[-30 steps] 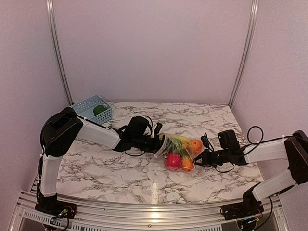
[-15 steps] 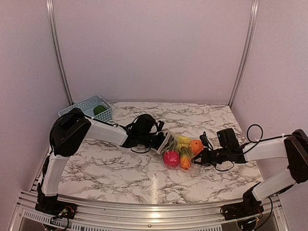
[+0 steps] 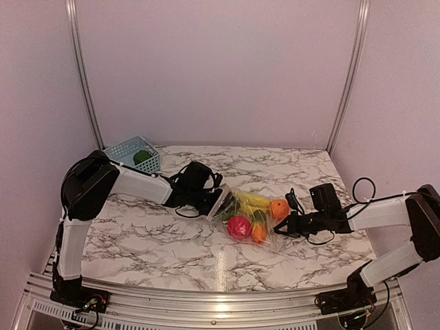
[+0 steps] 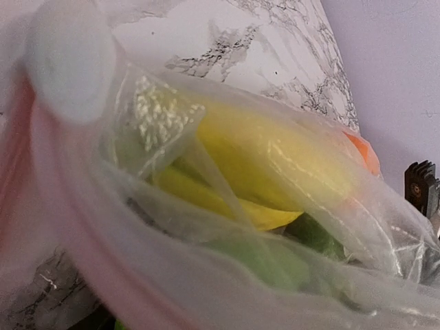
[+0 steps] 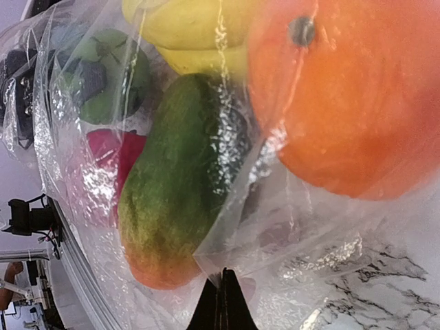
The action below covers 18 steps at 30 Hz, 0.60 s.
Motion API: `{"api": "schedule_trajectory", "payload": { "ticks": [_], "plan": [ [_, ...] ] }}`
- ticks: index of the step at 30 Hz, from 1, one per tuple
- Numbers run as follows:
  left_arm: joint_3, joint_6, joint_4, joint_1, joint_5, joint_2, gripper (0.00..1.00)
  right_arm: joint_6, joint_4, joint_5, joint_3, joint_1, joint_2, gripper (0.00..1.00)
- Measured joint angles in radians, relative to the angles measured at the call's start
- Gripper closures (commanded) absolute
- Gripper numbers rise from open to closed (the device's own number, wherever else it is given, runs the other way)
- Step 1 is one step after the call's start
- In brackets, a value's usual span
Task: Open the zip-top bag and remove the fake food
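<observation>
On the marble table (image 3: 165,240), slightly right of centre: zip-top bag (image 3: 256,218), with the fake food (image 3: 240,226) inside (bananas, orange, red fruit, green pieces). The right gripper (image 3: 284,227) has its fingers pressed together, pinching the film at the bag's right corner. The left gripper (image 3: 216,201) is at the bag's left, zip-strip end; film fills its wrist view, and its fingers are spread.

We note the bag (image 5: 302,240) as thin clear plastic film, crinkled and full of glints. Its zip strip (image 4: 69,227) is pinkish and smoother. The orange (image 5: 344,96) is glossy, finely pebbled plastic, and the green piece (image 5: 179,179) is shiny and faintly stippled. The bananas (image 4: 275,172) are smooth yellow plastic. The table (image 3: 158,234) has a polished, reflective marble-look top. The basket (image 3: 120,152) is blue plastic lattice. The rails (image 3: 206,302) are pale metal.
</observation>
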Motion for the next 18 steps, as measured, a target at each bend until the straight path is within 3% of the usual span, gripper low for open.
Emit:
{"api": "schedule_trajectory", "payload": {
  "ticks": [18],
  "plan": [
    [-0.091,0.137,-0.262,0.087,-0.007,-0.225,0.36,0.041,0.06,0.01,0.0,-0.036,0.019,1.0]
  ]
}}
